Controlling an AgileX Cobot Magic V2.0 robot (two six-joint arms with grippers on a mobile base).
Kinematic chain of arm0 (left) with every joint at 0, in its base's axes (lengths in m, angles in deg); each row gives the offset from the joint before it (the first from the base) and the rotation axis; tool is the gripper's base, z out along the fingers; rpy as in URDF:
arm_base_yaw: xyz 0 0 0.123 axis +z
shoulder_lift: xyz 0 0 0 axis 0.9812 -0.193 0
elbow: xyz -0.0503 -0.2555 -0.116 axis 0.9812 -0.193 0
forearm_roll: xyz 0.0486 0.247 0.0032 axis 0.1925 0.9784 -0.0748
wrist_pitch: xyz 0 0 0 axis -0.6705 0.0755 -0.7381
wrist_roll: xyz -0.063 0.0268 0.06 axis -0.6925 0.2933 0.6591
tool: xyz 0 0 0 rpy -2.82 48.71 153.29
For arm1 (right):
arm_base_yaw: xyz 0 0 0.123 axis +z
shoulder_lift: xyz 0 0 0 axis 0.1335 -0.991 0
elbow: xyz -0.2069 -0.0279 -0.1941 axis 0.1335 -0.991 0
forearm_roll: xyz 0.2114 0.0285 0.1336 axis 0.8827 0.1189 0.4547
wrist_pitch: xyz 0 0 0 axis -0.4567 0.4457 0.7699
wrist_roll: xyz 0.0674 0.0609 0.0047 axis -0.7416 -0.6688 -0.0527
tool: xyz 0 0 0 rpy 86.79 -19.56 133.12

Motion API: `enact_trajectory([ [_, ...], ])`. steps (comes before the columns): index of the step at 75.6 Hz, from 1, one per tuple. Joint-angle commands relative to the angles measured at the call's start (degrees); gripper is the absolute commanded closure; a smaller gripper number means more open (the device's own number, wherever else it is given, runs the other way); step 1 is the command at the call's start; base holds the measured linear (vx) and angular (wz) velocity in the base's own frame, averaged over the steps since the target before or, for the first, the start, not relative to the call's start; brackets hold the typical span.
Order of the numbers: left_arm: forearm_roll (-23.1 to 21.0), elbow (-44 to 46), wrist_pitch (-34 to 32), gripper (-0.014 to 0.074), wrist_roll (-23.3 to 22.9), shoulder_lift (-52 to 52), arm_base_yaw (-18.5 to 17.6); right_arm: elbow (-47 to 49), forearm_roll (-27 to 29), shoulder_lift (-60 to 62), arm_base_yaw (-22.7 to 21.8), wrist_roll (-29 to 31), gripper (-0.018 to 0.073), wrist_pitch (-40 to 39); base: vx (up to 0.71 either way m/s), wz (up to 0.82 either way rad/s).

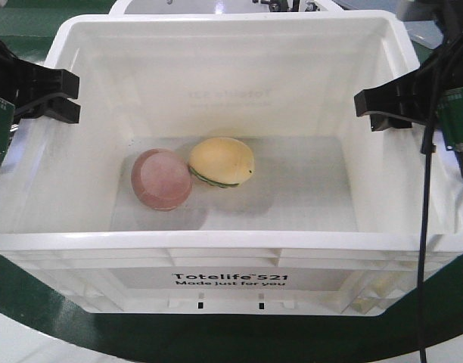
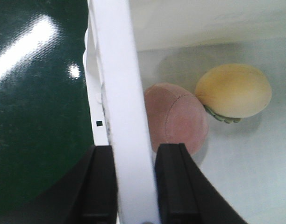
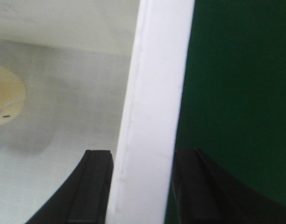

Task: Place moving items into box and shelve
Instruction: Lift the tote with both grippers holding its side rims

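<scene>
The box (image 1: 231, 243) is a large white crate with black "Totelife 521" print on its near side. On its floor lie the moving items, touching each other: a dull reddish-pink ball (image 1: 161, 179) and, to its right, a pale yellow rounded object (image 1: 222, 161). My left gripper (image 1: 69, 96) is shut on the box's left rim (image 2: 117, 84), one black finger (image 2: 103, 186) outside and one inside, to the left of the ball (image 2: 175, 119) and the yellow object (image 2: 234, 91). My right gripper (image 1: 370, 110) is shut on the right rim (image 3: 154, 93). The yellow object (image 3: 5, 100) shows at the left edge there.
A dark green surface (image 2: 35, 116) lies under and around the box. A black cable (image 1: 422, 227) hangs down along the box's right side. Something white (image 1: 216, 6) stands behind the box's far wall.
</scene>
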Motion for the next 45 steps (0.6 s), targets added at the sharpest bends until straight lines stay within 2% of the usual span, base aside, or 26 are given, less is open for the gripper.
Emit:
enact_trajectory([
  [1, -5.5, 2.7, -5.7, 0.0601, 0.0, 3.2, -0.5, 2.5, -1.6, 2.9, -0.1, -1.0, 0.0565, -5.3, 0.00, 0.00],
  [23, -5.4, 8.2, -3.3, 0.0599, 0.0, 3.6, -0.5, 2.5, -1.7, 4.4, -0.1, -1.0, 0.0565, -5.2, 0.00, 0.00],
  [45, -5.6, 8.9, 0.0, 0.0599, 0.0, 3.6, -0.5, 2.5, -1.6, 5.1, -0.1, -1.0, 0.0565, -4.5, 0.00, 0.00],
])
